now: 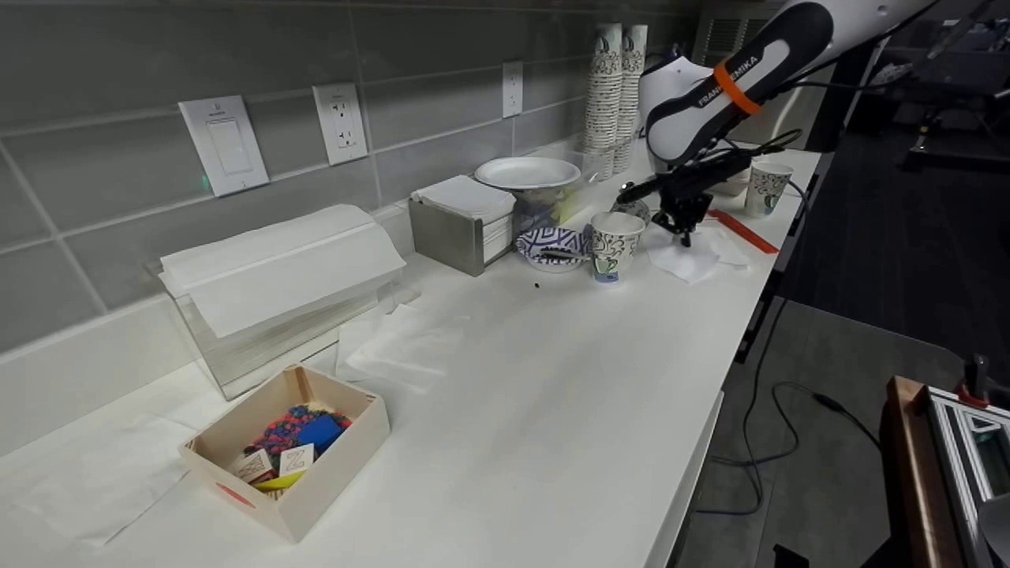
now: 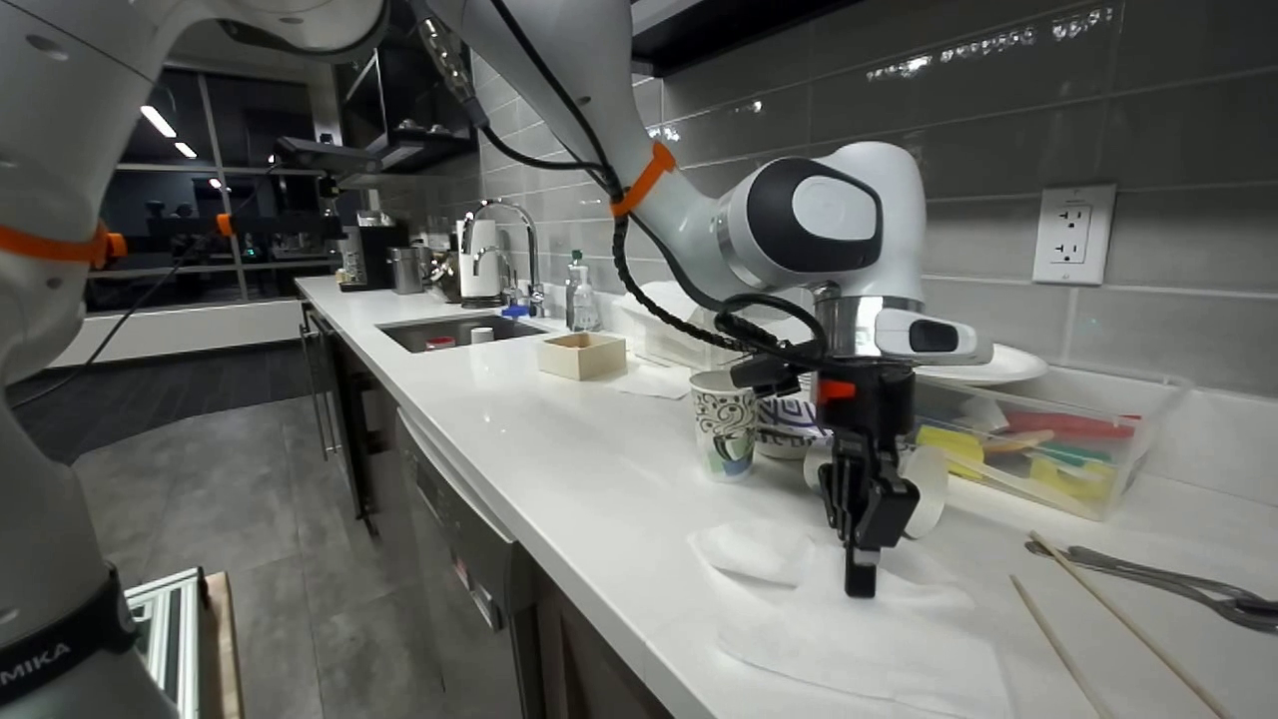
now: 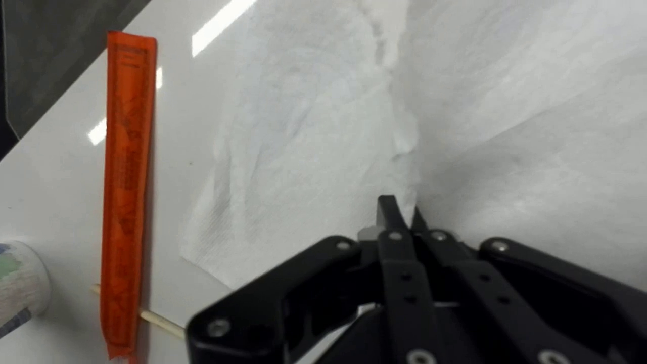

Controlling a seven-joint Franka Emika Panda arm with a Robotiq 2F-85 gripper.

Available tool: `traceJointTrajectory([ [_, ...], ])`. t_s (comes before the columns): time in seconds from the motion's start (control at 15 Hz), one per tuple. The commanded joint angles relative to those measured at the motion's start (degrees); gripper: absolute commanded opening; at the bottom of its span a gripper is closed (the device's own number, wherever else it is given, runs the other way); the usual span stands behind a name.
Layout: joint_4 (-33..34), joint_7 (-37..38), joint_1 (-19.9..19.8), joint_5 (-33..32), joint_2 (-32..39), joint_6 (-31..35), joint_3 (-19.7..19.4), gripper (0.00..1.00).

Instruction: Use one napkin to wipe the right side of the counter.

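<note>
Counter [image 1: 505, 442]: long, white, smooth; runs along a grey tiled wall [image 1: 442, 102]. The worked stretch lies away from the sink [image 2: 407, 337], to the right for anyone facing the wall; judged to be the side the task means.

Gripper [image 3: 404, 215]: pointing down, low over that stretch; jaws drawn nearly together, apparently clenched on a fold of the napkin.

Napkin [image 3: 313, 151]: white, creased, spread on the counter beneath the gripper. More white paper adjoins the fold; whether one sheet or two, cannot be told.

Paper cup [image 2: 724, 429]: upright, near the napkin, on the sink side.

Orange packet [image 3: 126, 202]: flat, apart from the napkin, near the counter's front edge; lies across a wooden stick [image 3: 162, 322].

Step in hand: probably the wipe itself, the grip being taken and the paper down. How much surface is wiped, not shown.

Next move: likely a level drag over the bare strip between napkin and packet, under light pressure. Height matters: too high, the paper trails without rubbing; too low, the tips scrape. Adjoining paper may ride along; packet, stick and cup call for short strokes around them.
</note>
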Motion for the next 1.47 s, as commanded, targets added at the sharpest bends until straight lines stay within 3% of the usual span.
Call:
traceJointTrajectory([
  [0.0, -2.96, -9.1, -1.21, 0.99, -0.19, -1.0, 2.29, 0.0],
  [0.27, -0.15, -7.23, 0.59, -6.38, 3.24, -4.06, -0.27, 0.0],
  [0.47, 0.14, -0.72, 0.24, -5.23, 4.17, 0.9, -0.01, 0.0],
  [0.73, -2.02, 3.0, 0.44, -2.6, 2.3, 0.67, 0.87, 0.0],
  [1.07, -4.11, -7.98, 0.06, -6.12, -1.82, -3.06, 1.36, 0.0],
  [1.4, -7.52, -25.91, -3.53, -1.22, -8.98, -4.42, 3.46, 0.0],
])
